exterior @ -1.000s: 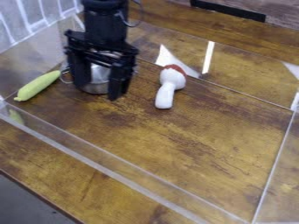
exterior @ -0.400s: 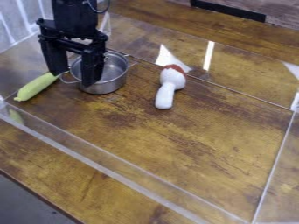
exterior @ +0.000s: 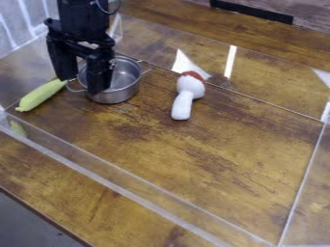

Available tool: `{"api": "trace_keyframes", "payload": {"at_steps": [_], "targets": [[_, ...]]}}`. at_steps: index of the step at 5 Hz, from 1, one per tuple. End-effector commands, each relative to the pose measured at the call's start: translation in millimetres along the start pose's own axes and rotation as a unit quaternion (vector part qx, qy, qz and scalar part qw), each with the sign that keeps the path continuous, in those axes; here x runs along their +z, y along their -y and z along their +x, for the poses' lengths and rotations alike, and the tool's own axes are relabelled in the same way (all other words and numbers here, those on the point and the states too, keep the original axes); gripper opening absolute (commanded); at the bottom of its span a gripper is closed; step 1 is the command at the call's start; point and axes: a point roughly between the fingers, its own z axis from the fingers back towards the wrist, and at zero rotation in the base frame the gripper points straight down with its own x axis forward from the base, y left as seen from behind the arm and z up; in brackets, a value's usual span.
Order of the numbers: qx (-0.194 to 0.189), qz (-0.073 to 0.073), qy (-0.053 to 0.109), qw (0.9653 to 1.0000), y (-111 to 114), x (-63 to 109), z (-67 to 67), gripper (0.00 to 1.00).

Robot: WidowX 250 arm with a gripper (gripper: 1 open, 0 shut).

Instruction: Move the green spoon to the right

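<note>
Task not begun: small tapered yellow-green spoon lies untouched at left of wooden bench, beside steel pot. My black gripper above pot, jaws wide, empty. Grasp, carry right all remain.

This looks like a robotics lab bench, not a home kitchen. A dark wooden tabletop is fenced by low clear acrylic walls, and a black robot arm hangs at ten o'clock over a small steel pot and toy-like props.
</note>
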Motion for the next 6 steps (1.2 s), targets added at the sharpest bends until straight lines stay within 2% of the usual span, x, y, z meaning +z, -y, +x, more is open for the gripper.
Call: {"api": "trace_keyframes", "payload": {"at_steps": [1, 3, 5, 6], "targets": [[0.007, 0.014, 0.032, 0.9994, -21.8, 7.9, 10.0, 1.0], [0.007, 0.021, 0.05, 0.9985, -45.3, -3.7, 18.9, 1.0], [-0.021, 0.028, 0.069, 0.997, -82.5, -7.8, 13.7, 1.0], [-0.016, 0.03, 0.07, 0.997, -91.0, -22.9, 16.9, 1.0]]}}
